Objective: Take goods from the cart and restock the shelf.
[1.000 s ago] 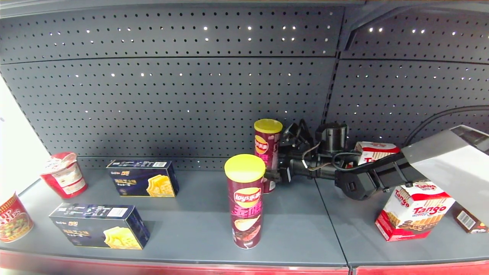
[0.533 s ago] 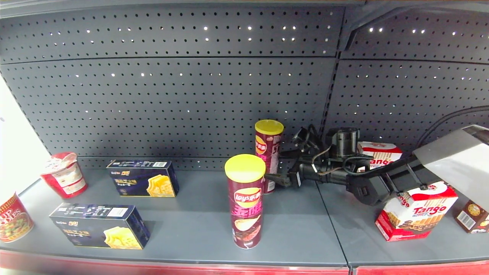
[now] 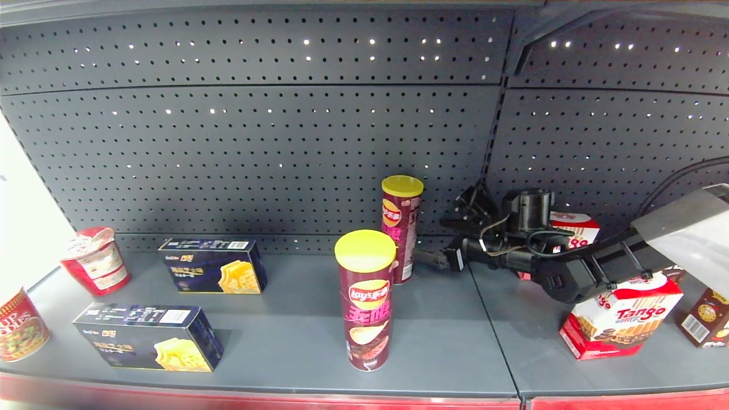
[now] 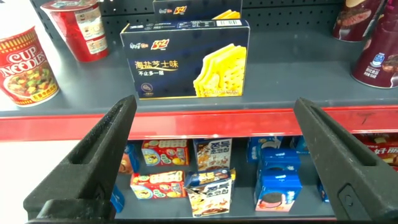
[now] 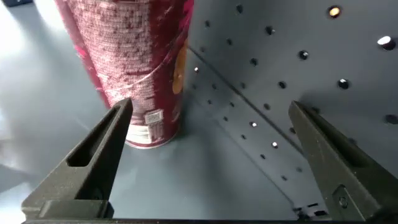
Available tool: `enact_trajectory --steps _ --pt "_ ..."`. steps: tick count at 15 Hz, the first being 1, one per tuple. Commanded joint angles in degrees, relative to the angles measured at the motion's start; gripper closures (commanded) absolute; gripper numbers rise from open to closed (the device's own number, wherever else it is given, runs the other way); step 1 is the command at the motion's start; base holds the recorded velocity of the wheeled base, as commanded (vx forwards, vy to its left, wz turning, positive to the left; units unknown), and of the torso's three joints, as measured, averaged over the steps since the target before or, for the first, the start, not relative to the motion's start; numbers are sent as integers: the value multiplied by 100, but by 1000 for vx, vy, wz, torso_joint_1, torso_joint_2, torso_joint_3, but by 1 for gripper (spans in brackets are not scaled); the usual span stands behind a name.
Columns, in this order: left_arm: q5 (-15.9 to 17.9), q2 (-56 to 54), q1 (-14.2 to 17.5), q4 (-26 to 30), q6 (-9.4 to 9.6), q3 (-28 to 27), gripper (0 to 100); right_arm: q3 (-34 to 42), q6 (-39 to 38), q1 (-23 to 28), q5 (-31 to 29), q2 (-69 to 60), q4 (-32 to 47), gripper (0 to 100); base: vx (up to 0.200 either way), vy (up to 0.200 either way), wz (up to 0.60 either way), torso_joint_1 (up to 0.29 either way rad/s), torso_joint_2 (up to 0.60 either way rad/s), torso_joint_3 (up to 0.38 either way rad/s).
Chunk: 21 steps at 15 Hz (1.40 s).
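Two maroon chip cans with yellow lids stand upright on the grey shelf (image 3: 285, 333). The rear can (image 3: 401, 230) is close to the pegboard back wall; the front can (image 3: 366, 302) is nearer the shelf edge. My right gripper (image 3: 424, 257) is open just to the right of the rear can, level with its lower part and not touching it. In the right wrist view the same can (image 5: 134, 68) stands beyond the spread right gripper (image 5: 217, 168). My left gripper (image 4: 211, 155) is open and holds nothing, in front of the shelf's red front edge (image 4: 205, 115).
Two dark blue cracker boxes (image 3: 213, 266) (image 3: 151, 337) and two red noodle cups (image 3: 95, 260) (image 3: 20, 324) fill the shelf's left side. Red-and-white wafer boxes (image 3: 621, 319) (image 3: 572, 228) and a brown pack (image 3: 706, 319) sit on the right. A lower shelf holds several snack packs (image 4: 211, 180).
My right gripper has drawn back to the right from beside the rear chip can. The can stays standing by the back wall.
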<state>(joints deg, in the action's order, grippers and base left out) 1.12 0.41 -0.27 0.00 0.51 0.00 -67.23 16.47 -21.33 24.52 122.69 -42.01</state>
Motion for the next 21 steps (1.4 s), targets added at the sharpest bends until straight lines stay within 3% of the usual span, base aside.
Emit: enact_trajectory --steps 1,9,10,11,21 --pt "2 11 0 0 2 0 0 79 -12 -20 9 -96 -53 0 0 0 0 0 0 0" --pt "2 2 0 0 2 0 0 52 -206 -714 -70 -122 -238 0 0 0 0 0 0 0" --pt "2 11 0 0 2 0 0 17 -206 -749 -281 -43 -282 0 0 0 0 0 0 0" --pt "2 2 0 0 2 0 0 -53 -223 -811 -869 71 -299 0 0 0 0 0 0 0" --pt "2 11 0 0 2 0 0 140 -179 -521 -1089 -87 -405 0 0 0 0 0 0 0"
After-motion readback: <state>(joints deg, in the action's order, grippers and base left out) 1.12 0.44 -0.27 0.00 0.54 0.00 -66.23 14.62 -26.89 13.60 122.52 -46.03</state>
